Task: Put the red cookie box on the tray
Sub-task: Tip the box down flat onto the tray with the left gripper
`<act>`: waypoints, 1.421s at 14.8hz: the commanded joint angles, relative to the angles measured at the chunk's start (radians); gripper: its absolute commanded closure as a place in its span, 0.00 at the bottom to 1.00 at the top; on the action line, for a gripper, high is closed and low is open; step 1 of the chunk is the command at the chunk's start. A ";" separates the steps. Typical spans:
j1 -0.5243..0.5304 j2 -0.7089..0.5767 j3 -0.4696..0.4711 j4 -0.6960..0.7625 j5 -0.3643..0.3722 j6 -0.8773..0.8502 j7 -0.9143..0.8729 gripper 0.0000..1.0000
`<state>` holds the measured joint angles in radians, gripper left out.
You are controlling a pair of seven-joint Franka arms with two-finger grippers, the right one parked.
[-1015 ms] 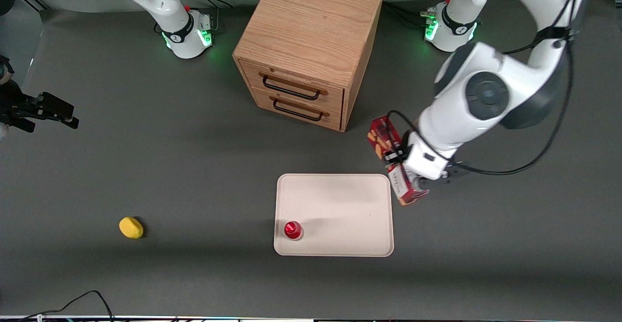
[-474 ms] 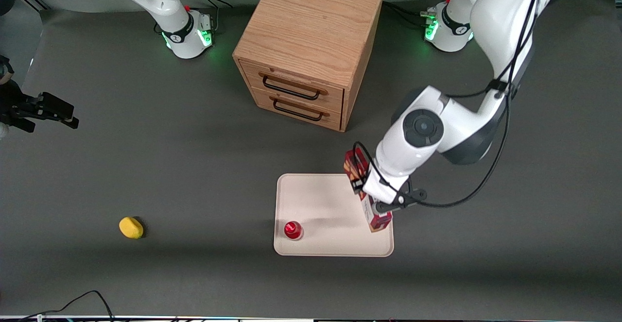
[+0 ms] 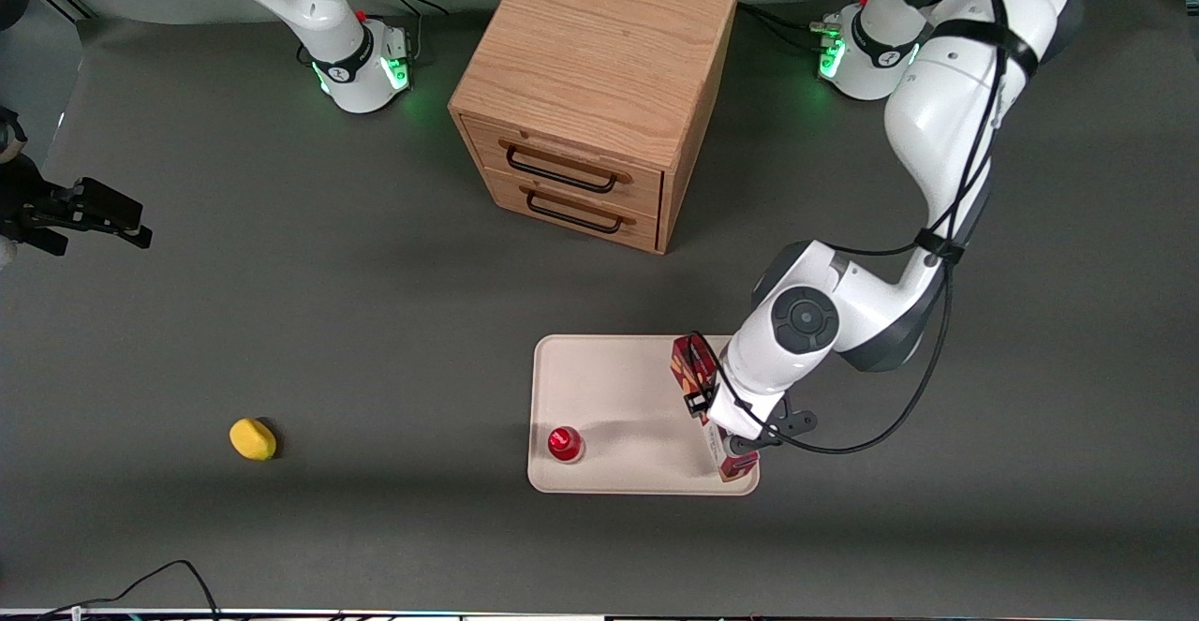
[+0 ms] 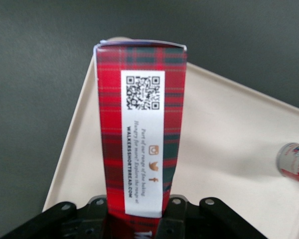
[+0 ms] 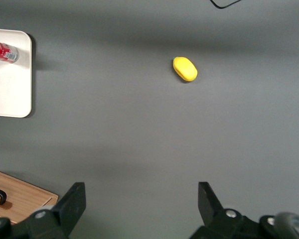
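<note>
Nearest the front camera, the table [image 3: 375,546] shows a wide strip of bare dark surface along the near rim of the tray [image 3: 637,387]. A black cable [image 3: 140,584] loops in at the table's near edge toward the parked arm's end. A little farther in, a small yellow object [image 3: 253,439] lies well apart from the tray, toward the parked arm's end, with open surface all round it.

On the tray, a small red-capped can [image 3: 566,444] stands near the near corner on the parked arm's side. The middle of the tray between the can and the box is bare.

The red cookie box [image 3: 695,376] lies over the tray's edge strip toward the working arm's end, its length running from near the tray's near corner toward the farther rim. Whether its underside touches the tray cannot be told. In the wrist view the box [image 4: 139,134] lies along the tray [image 4: 229,144], just inside the rim.

The claw [image 4: 139,219] is clamped on the box, its black fingers [image 4: 97,211] pressed against both long sides, narrowed to the carton's width.

Farther off, open table separates the tray from the wooden two-drawer cabinet [image 3: 599,87], both drawers closed.
</note>
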<state>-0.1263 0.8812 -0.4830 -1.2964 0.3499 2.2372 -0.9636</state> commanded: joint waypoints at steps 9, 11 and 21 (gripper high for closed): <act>-0.038 0.061 0.023 0.016 0.029 0.082 -0.043 1.00; -0.035 0.065 0.027 0.003 0.038 0.107 -0.044 0.98; -0.024 0.030 0.046 -0.001 0.038 0.041 -0.033 0.00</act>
<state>-0.1469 0.9381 -0.4441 -1.2988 0.3717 2.3255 -0.9811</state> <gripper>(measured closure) 0.185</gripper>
